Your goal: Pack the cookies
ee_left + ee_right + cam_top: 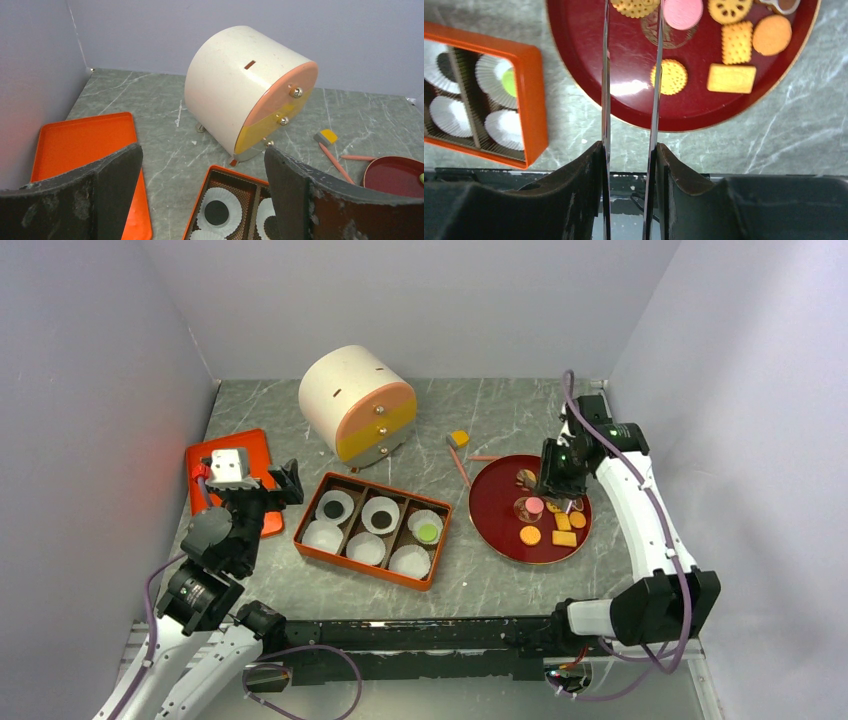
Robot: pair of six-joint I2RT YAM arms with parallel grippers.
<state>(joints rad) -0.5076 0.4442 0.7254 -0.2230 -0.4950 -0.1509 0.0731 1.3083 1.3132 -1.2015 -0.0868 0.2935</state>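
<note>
Presently, the left gripper (202,150) hangs above the near-left of the marble table (150,100), between an orange lid (80,145) and the orange box (318,492). Its jaws are spread wide and hold nothing.

The right gripper (631,20) is positioned over the dark red round tray (574,60). Its two thin blade fingers (605,75) run parallel with a narrow gap between them. The tips pass out of the wrist view, so whether they grip anything cannot be told.

Most cookies (669,77) lie loose on the tray: a pink round one (682,12) just right of the blades, yellow rectangles (731,78) and an orange disc (772,35) further right.

The box has three compartments, each with two white paper cups (323,535). Three cups are filled – two black cookies (333,508) and one green cookie (428,532) – all in the far row.

A cream drum-shaped drawer unit (230,85) stands beyond the box.
</note>
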